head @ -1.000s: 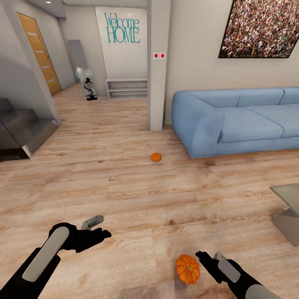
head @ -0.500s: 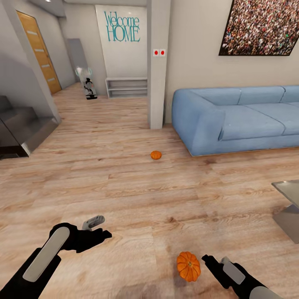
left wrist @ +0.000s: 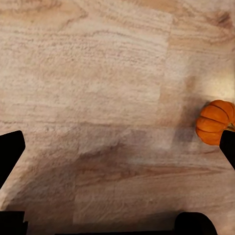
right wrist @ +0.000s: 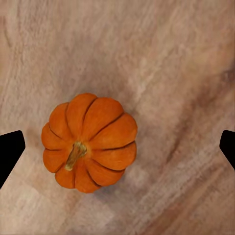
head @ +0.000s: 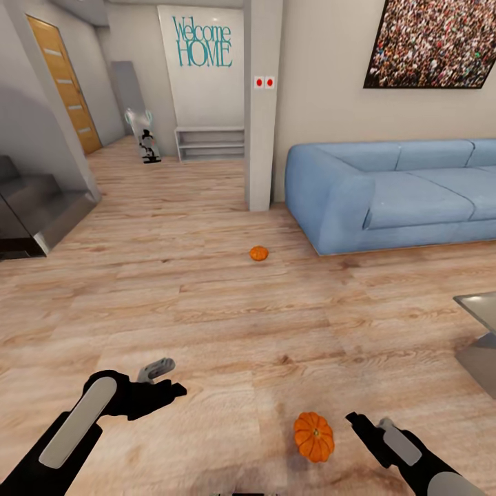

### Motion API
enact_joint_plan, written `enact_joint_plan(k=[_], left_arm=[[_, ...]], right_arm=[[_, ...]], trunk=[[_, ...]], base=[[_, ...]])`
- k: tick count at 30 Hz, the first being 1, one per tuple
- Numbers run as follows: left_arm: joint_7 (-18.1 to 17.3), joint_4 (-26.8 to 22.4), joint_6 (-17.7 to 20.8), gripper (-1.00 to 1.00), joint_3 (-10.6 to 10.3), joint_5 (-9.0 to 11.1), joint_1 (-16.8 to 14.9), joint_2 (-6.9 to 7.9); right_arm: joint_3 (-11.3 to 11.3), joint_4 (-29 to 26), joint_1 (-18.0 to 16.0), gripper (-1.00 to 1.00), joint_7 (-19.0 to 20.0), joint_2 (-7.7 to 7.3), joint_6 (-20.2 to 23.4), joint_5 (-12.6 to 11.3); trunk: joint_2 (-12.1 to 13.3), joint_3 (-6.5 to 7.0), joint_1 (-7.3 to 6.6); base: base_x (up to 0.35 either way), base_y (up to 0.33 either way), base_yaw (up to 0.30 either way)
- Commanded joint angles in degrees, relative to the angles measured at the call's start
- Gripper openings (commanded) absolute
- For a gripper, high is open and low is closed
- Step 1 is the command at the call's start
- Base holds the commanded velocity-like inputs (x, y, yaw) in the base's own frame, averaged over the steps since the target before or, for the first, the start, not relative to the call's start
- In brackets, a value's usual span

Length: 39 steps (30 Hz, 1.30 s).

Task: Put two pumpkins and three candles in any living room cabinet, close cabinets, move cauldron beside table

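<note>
Nearest the robot, a pumpkin (head: 313, 436) sits upright on the wooden floor (head: 227, 324), stem up, just left of the right gripper (head: 362, 426). In the right wrist view that pumpkin (right wrist: 89, 142) lies between the two dark fingertips at the picture's edges, closer to one than the other, with floor showing on both sides of it. The jaws stand wide apart and hold nothing.

The left gripper (head: 165, 379) hangs over bare floor further to the left, well apart from the pumpkin. Its wrist view shows its fingertips spread wide too, empty, with the same pumpkin (left wrist: 216, 122) off near one tip.

Farther off, a second pumpkin (head: 259, 253) rests on the floor near the foot of a white pillar (head: 263, 103), left of a blue sofa (head: 393, 196). A grey table corner (head: 479, 331) shows at the right edge. No cabinet or candles can be made out here.

The step in hand looks like picking up the first pumpkin with the right arm. The next move calls for centring the open jaws over the pumpkin, lowering until the fingers flank its sides, then closing. Its round ribbed body may roll or slip if it is pinched off-centre.
</note>
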Motion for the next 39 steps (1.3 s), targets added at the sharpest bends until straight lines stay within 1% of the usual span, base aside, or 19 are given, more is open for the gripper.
enact_joint_plan(k=[1, 7, 10, 12, 13, 15, 17, 20, 23, 30, 39], left_arm=[[0.58, -0.09, 0.00, 1.00, -0.02, 0.59, -0.04, 0.06], [0.44, -0.13, 0.04, 1.00, 0.43, 0.62, -0.05, 0.08], [-2.60, -0.25, 0.69, 1.00, 0.66, 0.60, -0.04, 0.43], [-4.91, -0.22, 1.65, 1.00, 0.69, 0.63, -0.04, 1.43], [-5.47, -0.22, 1.78, 1.00, 0.68, 0.68, -0.04, 1.67], [-7.46, -0.19, 2.10, 1.00, 0.67, 1.47, -0.04, 2.27], [-8.43, -0.30, 2.27, 1.00, 0.62, 3.02, -0.08, 2.58], [-8.90, -0.34, 2.37, 1.00, 0.53, 5.48, -0.18, 2.78], [-9.01, -0.24, 2.40, 1.00, 0.15, 6.75, -0.15, 2.76], [-9.11, -0.29, 2.33, 1.00, -0.25, 7.28, -0.13, 2.57], [-9.11, -0.29, 2.34, 1.00, -0.18, 7.30, -0.13, 2.69]], right_arm=[[0.20, -0.24, -0.01, 1.00, -0.35, -0.16, 0.31, -0.44], [0.03, -0.26, -0.01, 1.00, 3.05, -0.32, 1.06, -0.39], [0.02, -0.27, -0.01, 1.00, 4.27, -0.35, 1.19, -0.44], [0.02, -0.25, -0.01, 1.00, 4.62, -0.36, 1.21, -0.44], [0.02, -0.24, -0.01, 1.00, 4.74, -0.36, 1.21, -0.44], [0.02, -0.24, -0.01, 1.00, 5.57, -0.39, 1.22, -0.45], [0.02, -0.23, -0.01, 1.00, 7.00, -0.59, 1.22, -0.45], [0.02, -0.19, -0.01, 1.00, 8.83, -1.02, 1.23, -0.54], [0.00, -0.08, -0.01, 1.00, 9.40, -1.65, 1.23, -0.60], [-0.02, 0.13, -0.01, 1.00, 9.67, -2.44, 1.23, -0.62], [0.03, 0.62, -0.01, 1.00, 9.47, -2.47, 1.23, -0.58]], trunk=[[-0.44, -0.23, 0.21], [-2.84, -1.31, 1.53], [-4.05, -1.85, 2.19], [-4.85, -2.21, 2.63], [-5.25, -2.39, 2.85], [-6.05, -2.75, 3.29], [-6.47, -3.15, 3.53], [-6.51, -3.81, 3.61], [-6.55, -4.48, 3.69], [-6.64, -6.03, 3.87], [-6.76, -8.02, 4.10]], base=[[0.000, 0.000, 0.000], [0.000, 0.000, 0.000], [0.000, 0.000, 0.000], [0.000, 0.000, 0.000], [0.000, 0.000, 0.000], [0.000, 0.000, 0.000], [0.000, 0.000, 0.000], [0.000, 0.000, 0.000], [0.000, 0.000, 0.000], [0.000, 0.000, 0.000], [0.000, 0.000, 0.000]])
